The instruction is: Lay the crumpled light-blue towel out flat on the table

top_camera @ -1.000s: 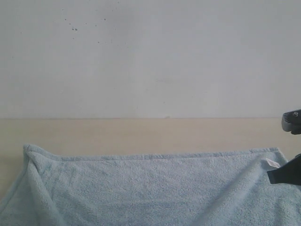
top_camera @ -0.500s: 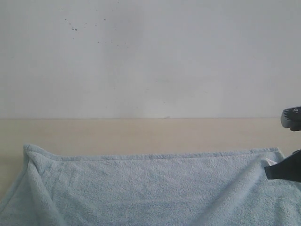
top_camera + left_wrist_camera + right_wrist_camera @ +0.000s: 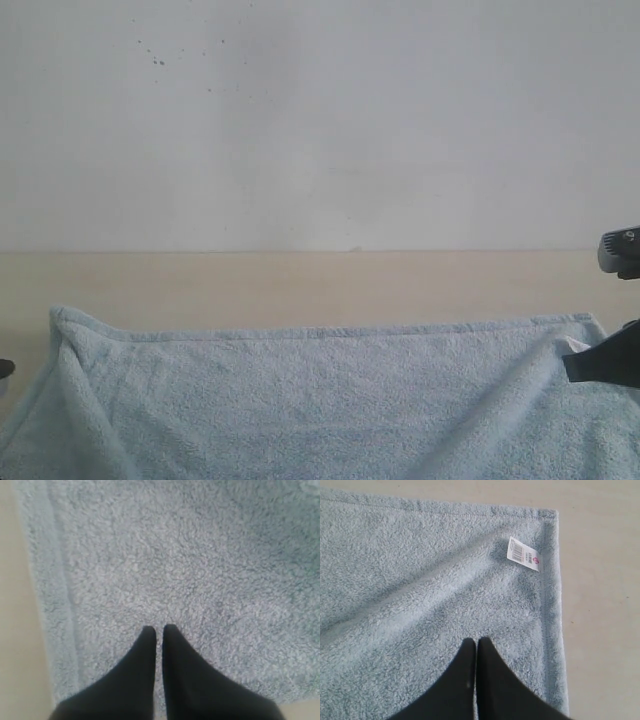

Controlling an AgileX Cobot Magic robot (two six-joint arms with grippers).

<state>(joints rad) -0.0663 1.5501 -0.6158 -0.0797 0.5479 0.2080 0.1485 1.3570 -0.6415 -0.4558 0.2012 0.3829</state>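
Mostly flat, your towel (image 3: 320,400) lies on the table (image 3: 300,280).
Your right gripper (image 3: 477,641) is closed and empty above the towel; your left gripper (image 3: 159,628) is nearly closed, holding nothing.

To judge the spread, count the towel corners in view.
2. The towel shows its far left corner and its far right corner, beside the white tag, both on the table. The near corners lie out of frame, unseen.
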